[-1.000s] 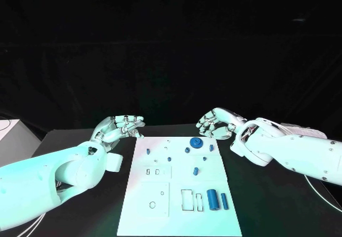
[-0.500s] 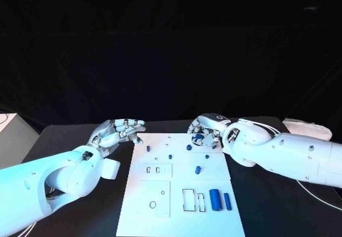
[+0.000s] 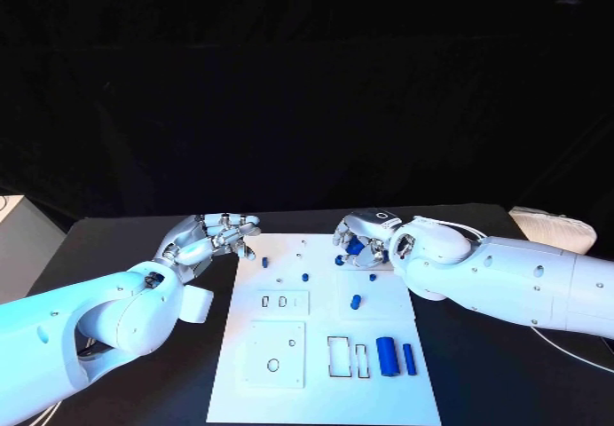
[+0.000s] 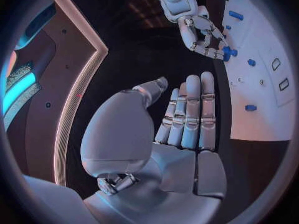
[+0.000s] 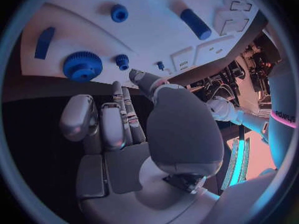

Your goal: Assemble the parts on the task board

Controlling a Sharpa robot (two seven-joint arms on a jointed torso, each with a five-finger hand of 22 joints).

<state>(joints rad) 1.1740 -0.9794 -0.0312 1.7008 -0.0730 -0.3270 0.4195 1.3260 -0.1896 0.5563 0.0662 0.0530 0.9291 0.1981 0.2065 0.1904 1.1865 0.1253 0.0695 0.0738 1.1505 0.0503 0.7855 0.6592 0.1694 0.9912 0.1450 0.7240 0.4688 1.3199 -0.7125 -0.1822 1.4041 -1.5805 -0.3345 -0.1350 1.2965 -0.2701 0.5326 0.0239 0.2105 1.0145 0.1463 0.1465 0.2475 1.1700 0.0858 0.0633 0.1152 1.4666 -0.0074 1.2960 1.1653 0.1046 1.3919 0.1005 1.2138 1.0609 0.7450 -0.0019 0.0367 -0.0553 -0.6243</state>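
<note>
**Black worktop, white board, both robot hands at its far end**

Black worktop (image 3: 153, 390) carries the white task board (image 3: 326, 390) lengthways down its middle, under a dark backdrop. Nearest on the board lie two blue cylinders side by side, a thick one (image 3: 387, 348) and a thin one (image 3: 410, 358), just beside two outlined slots. Farther up, a small blue peg (image 3: 355, 303) stands alone near the board's middle, and smaller blue pieces dot the far part.

At the far left corner, the left robot hand (image 3: 215, 235) hovers just off the board's edge, fingers curled loosely inward; the left wrist view shows the fingers (image 4: 193, 109) lying straight and close together with nothing between them, the thumb apart to one side.

At the far end, the right robot hand (image 3: 362, 240) hangs over the board with its fingers bent down round a blue gear (image 3: 355, 248). The head view hides most of that gear behind the fingers. In the right wrist view the gear (image 5: 82, 65) lies flat on the board beyond the fingertips (image 5: 118, 87), which appear just short of it; whether any finger touches it cannot be told.
</note>
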